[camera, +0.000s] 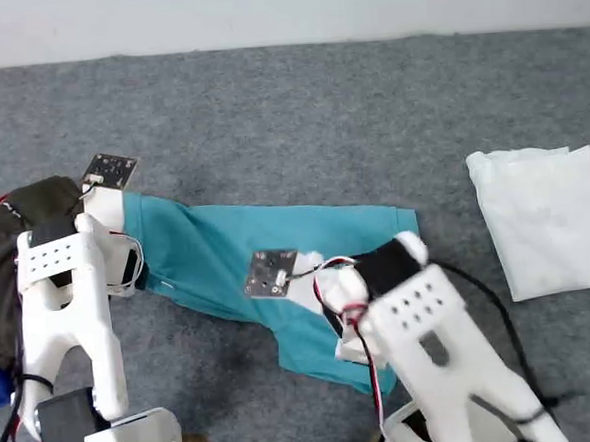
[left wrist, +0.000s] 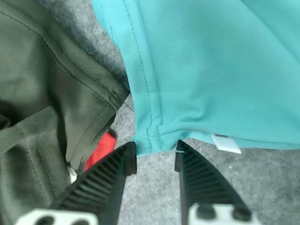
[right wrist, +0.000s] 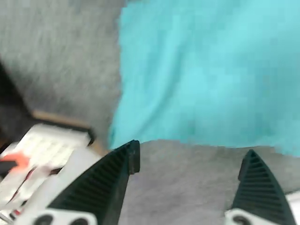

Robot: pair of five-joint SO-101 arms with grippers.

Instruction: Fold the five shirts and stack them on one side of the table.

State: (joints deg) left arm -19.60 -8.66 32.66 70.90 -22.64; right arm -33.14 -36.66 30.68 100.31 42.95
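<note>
The step in hand looks like taking the teal shirt [camera: 226, 243] by two points so that a fold carries over evenly. The left gripper [left wrist: 155, 157] sits at the shirt's left corner. Its fingers are parted only narrowly, and the stitched hem corner lies at their mouth, not pinched as far as I can judge. It should push a little further in, so the hem lies between the ribbed pads before closing, and stay clear of the olive shirt [left wrist: 47, 93] just beside it. The right gripper [right wrist: 192, 157] hovers with fingers spread wide and holding nothing, over the grey table cover [right wrist: 187, 187] just short of the shirt's near edge. It should come down on that edge, not on the cover. The teal cloth is a thin, fine-meshed knit, limp and creased, lying slantwise across the middle of the table, with a small white tag [left wrist: 226, 143] at the hem. The cover is fuzzy felt that will likely drag on fabric, so lifting beats sliding. A white shirt [camera: 545, 216], folded into a flat rectangle, lies at the right, and a red piece [left wrist: 101, 152] peeks from under the olive heap at the left.
</note>
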